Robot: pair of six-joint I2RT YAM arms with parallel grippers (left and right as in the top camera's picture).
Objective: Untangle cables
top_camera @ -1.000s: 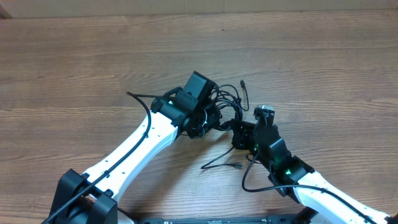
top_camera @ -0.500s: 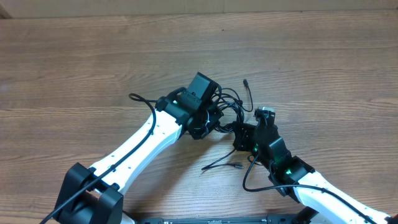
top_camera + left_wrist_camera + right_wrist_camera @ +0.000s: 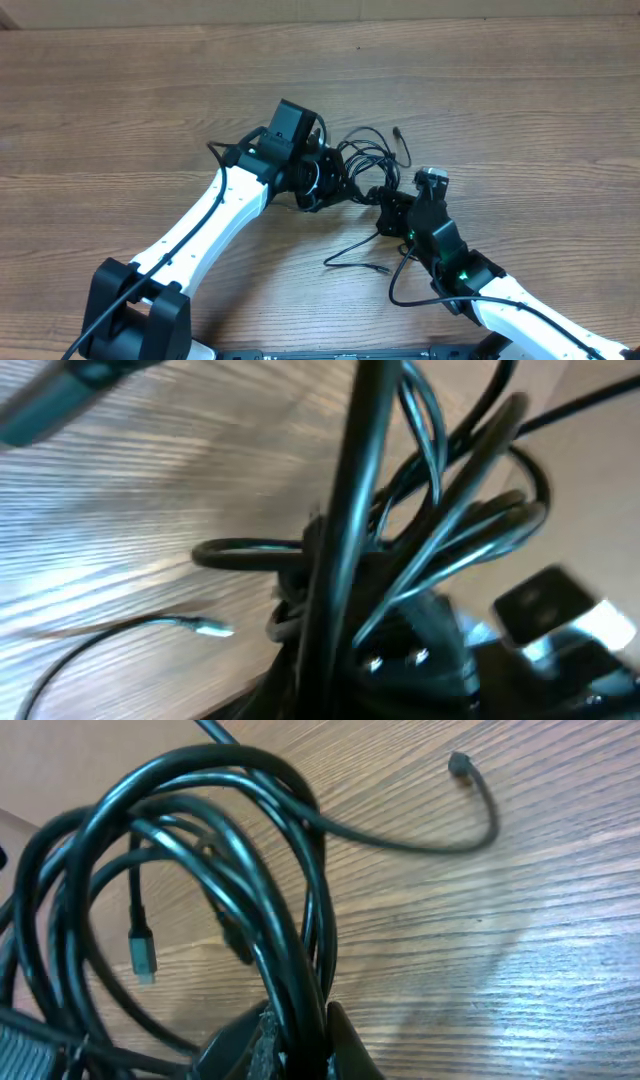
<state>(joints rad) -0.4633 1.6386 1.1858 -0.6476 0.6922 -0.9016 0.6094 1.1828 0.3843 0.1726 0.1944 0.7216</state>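
Observation:
A tangle of black cables (image 3: 365, 160) lies mid-table between my two arms. My left gripper (image 3: 325, 180) is at the tangle's left side and is shut on black cable strands; in the left wrist view the thick strands (image 3: 345, 560) run straight up from its jaws, blurred. My right gripper (image 3: 388, 205) is at the tangle's lower right and is shut on a bundle of the black cables (image 3: 290, 970), whose loops fan up and left. One loose plug end (image 3: 460, 763) lies on the wood at the far right; another small plug (image 3: 142, 955) hangs in the loops.
A thin loose cable end (image 3: 350, 258) trails on the wood below the tangle. The right arm's own cable (image 3: 405, 290) loops beside its wrist. The wooden table (image 3: 520, 110) stretches all around.
My left gripper has turned somewhat, its fingertips staying almost in place. The right gripper has held still.

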